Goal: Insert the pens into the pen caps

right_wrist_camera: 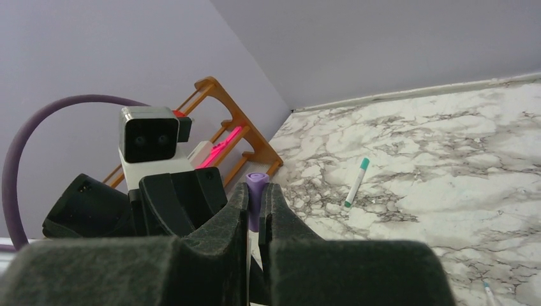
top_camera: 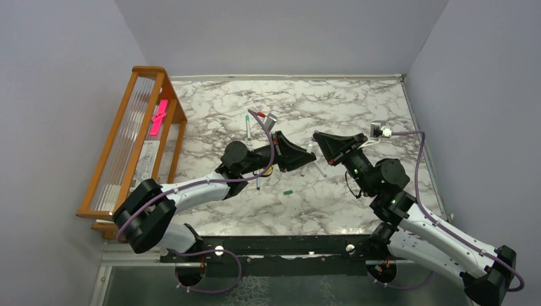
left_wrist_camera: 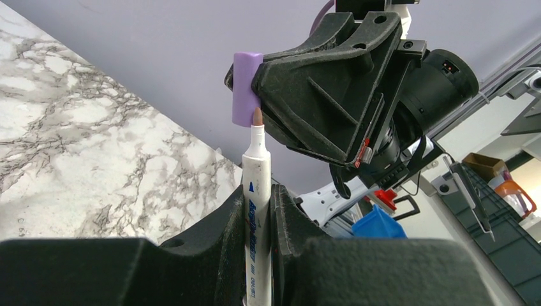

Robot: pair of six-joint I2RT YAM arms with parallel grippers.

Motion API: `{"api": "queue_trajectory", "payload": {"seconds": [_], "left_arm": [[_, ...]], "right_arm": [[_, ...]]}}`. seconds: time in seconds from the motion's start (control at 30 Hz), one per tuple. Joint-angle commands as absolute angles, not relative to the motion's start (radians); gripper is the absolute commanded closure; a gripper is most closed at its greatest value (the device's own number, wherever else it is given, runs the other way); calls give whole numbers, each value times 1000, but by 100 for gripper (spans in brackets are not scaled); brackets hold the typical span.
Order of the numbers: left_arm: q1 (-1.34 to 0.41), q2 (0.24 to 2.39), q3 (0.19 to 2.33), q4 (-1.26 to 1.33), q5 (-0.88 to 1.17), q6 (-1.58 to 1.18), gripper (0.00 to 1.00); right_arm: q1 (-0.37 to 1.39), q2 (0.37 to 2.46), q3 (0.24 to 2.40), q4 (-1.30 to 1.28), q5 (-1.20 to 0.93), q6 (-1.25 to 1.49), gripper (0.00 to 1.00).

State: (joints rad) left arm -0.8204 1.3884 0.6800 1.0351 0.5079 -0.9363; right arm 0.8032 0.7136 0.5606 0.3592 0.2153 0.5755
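— Marble table (top_camera: pixel 357 115) below, mid-scene. Where's the pen (left_wrist_camera: pixel 257 159)?
— Pinched in left gripper (left_wrist_camera: pixel 258 207), tip by purple cap (left_wrist_camera: pixel 244 89), which right gripper (right_wrist_camera: pixel 256 201) clamps. An off-centre push could skid it off the rim.

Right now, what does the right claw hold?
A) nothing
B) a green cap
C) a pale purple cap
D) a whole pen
C: in the right wrist view the right claw is shut on a pale purple cap, which sticks up between its fingers.

Pale purple cap (left_wrist_camera: pixel 247 89), white pen (left_wrist_camera: pixel 257 191) with brown tip, grey-veined white marble table (top_camera: pixel 344 108), orange rack (top_camera: pixel 147 70)
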Motion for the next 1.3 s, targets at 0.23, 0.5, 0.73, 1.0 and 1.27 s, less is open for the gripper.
{"api": "queue_trajectory", "payload": {"seconds": [0.23,0.5,0.73,1.0,1.27], "left_arm": [[-828,1396,683,1068,535,-925,100],[-828,1391,681,1065,538,-916,100],[-829,1400,689,1065,551,-918,100],[-833,1402,693,1062,554,-914,100],[-834,1397,701,1058,540,-911,100]], "right_arm": [[804,698,575,405,208,561,99],[804,677,573,404,209,555,99],[804,686,579,403,183,546,99],[803,704,584,411,168,543,99],[804,695,581,396,154,540,99]]}}
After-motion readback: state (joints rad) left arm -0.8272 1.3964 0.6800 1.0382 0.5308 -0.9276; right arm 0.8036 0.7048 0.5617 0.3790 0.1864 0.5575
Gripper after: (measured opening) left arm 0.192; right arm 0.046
